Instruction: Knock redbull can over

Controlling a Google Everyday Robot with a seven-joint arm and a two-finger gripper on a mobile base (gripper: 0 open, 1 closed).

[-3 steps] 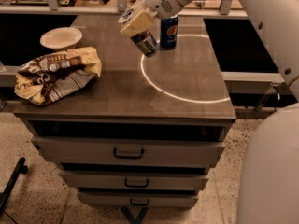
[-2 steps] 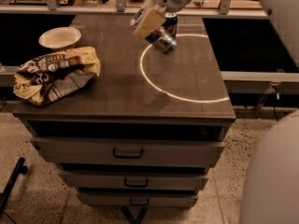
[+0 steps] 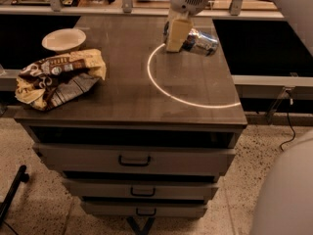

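Redbull can (image 3: 202, 42): shown held tilted in the air over the far end of the counter (image 3: 122, 104), at about 1 o'clock on the top, its length set roughly along the 9-to-3 line, at the far edge of a ring of light (image 3: 161, 84).

Pincer (image 3: 177, 34): seen at the counter's far end, near 12 o'clock, well clear of the surface; it is closed on the can.

Can against pincer: the can is placed at 3 o'clock of the pincer, one end right against it or tucked just behind it. The can is judged to be held.

Task progress: the knock-over is judged not yet done, since the can is still held in the air.

Left to do: little, by this view — the can to be set down on its side, then the pincer to be opened and drawn clear.

Elsewhere: a crumpled snack bag (image 3: 58, 77) at 9 o'clock and a pale bowl (image 3: 63, 39) at 10 o'clock, both well apart from the can.
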